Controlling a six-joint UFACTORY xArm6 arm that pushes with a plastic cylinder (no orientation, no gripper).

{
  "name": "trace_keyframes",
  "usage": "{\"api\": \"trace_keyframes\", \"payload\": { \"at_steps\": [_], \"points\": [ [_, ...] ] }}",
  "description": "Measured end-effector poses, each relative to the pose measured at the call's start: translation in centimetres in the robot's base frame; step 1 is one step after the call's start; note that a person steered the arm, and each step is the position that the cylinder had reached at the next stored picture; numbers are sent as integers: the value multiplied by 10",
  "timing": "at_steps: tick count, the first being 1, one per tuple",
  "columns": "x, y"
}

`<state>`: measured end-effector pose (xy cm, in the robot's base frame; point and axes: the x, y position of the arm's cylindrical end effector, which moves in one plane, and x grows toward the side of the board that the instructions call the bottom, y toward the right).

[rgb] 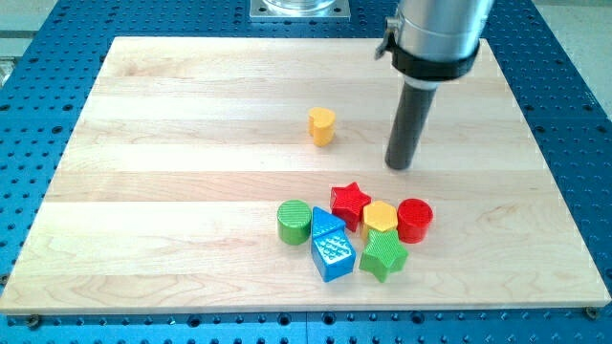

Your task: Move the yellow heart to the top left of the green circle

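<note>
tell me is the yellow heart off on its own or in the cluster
On its own: the yellow heart sits apart, above the green circle and its cluster.

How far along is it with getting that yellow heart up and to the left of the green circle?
Little looks done: the yellow heart sits above and right of the green circle. In hand: my tip rests right of the heart, apart from it. Left: pushing the heart leftward, past the circle.

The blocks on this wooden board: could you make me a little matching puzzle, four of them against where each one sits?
Things:
1. yellow heart
2. green circle
3. red circle
4. blue block

Places:
A. right end of the cluster
B. alone, to the left of my tip
C. left end of the cluster
D. cluster's bottom edge, beside the green star

Pairs: 1-B, 2-C, 3-A, 4-D
</note>
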<state>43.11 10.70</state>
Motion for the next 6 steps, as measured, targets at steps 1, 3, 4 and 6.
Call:
{"api": "trace_keyframes", "payload": {
  "at_steps": [1,3,4,6],
  "points": [
    [-19,-75],
    [-56,-50],
    [-77,-76],
    [-76,-245]
  ]
}}
